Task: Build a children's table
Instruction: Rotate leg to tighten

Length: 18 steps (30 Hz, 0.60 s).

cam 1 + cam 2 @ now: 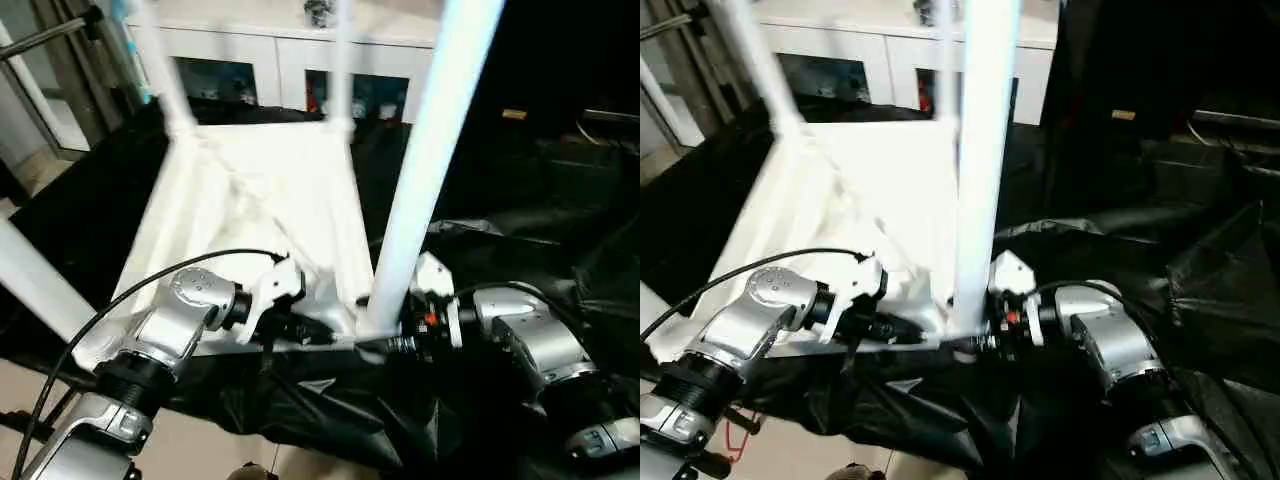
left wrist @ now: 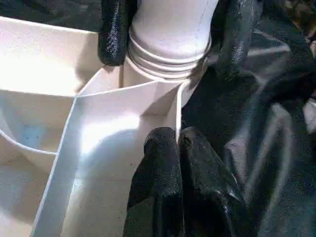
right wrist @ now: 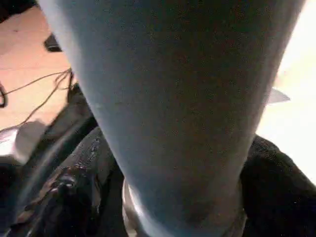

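Your right hand [image 1: 385,335] straddles the base of the near leg [image 1: 430,160], fingers set wide on either side of it, right where it enters the tabletop's [image 1: 250,200] corner socket. That leg's long axis runs straight up from the hand. Your left hand [image 2: 177,143] is pinched narrow on the rim rib just beside that socket.

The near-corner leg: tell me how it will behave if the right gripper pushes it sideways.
The near-corner leg looks like a stiff tube, so it should lever rather than bend. Threads show at its base, so it may wobble if not fully seated. The upturned tabletop looks light and could slide on the black sheet.
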Available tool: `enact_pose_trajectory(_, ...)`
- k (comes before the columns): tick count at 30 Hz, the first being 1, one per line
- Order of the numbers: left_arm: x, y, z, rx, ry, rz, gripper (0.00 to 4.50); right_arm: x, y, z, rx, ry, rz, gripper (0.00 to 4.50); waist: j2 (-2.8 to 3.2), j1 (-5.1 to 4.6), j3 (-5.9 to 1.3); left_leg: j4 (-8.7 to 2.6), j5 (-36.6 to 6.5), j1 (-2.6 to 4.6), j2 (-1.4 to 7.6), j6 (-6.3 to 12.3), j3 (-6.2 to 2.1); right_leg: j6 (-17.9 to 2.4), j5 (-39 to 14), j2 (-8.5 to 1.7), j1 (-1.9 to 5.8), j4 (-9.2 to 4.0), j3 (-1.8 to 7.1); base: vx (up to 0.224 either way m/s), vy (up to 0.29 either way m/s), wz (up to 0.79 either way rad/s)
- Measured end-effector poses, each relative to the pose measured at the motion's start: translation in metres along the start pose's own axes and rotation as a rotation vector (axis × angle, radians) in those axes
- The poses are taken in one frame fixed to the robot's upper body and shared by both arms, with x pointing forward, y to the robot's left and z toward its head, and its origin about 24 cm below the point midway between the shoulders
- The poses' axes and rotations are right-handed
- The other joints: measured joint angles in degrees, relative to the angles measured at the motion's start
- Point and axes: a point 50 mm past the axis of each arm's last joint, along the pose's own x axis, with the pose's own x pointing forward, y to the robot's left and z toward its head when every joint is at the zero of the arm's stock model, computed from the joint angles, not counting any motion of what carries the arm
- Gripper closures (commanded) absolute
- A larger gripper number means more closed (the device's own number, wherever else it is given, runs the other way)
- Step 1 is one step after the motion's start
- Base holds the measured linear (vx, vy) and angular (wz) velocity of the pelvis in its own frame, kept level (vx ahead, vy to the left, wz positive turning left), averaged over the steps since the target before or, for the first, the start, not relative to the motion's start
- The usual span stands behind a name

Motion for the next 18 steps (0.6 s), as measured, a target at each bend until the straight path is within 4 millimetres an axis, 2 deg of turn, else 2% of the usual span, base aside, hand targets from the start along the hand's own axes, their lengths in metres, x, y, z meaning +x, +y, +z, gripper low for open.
enact_pose_trajectory(2, -0.001, -0.001, -0.001, 0.000, 0.003, -0.010, 4.50, 0.001, 0.001, 0.000, 0.001, 0.002, 0.004, 1.18, -0.03, 0.00, 0.02, 0.00, 0.00, 0.04, 0.00, -0.01, 0.00, 0.00, 0.01, 0.00, 0.00, 0.09, 0.01, 0.000, 0.000, 0.00)
enact_pose_trajectory(8, -0.002, -0.004, -0.002, 0.000, 0.004, -0.019, 4.50, 0.002, 0.002, 0.000, 0.005, 0.005, 0.022, 1.73, -0.05, -0.01, 0.03, -0.02, 0.01, 0.07, 0.00, -0.03, -0.03, 0.02, 0.00, 0.03, -0.01, 0.23, -0.02, 0.000, 0.000, 0.00)
enact_pose_trajectory(12, -0.001, -0.004, -0.004, -0.006, -0.005, -0.010, 4.50, 0.002, 0.002, -0.001, 0.016, 0.002, 0.019, 1.83, -0.05, -0.07, 0.02, 0.00, 0.02, 0.07, -0.01, -0.03, -0.02, 0.03, 0.00, 0.03, -0.01, 0.22, -0.01, 0.000, 0.000, 0.00)
enact_pose_trajectory(15, 0.001, -0.002, -0.003, -0.013, -0.028, 0.044, 4.50, 0.006, -0.002, 0.000, 0.025, -0.028, -0.055, 1.86, -0.05, -0.32, 0.02, 0.00, 0.02, 0.09, -0.02, -0.03, -0.02, 0.02, 0.01, 0.03, -0.01, 0.24, 0.00, 0.000, 0.000, 0.00)
enact_pose_trajectory(18, 0.001, 0.006, -0.003, -0.027, -0.042, 0.150, 4.50, 0.014, -0.012, -0.003, 0.067, -0.076, -0.213, 1.86, -0.14, -1.11, -0.02, 0.00, 0.05, 0.21, -0.08, -0.09, -0.03, 0.04, 0.04, 0.06, -0.01, 0.30, 0.01, 0.000, 0.000, 0.00)
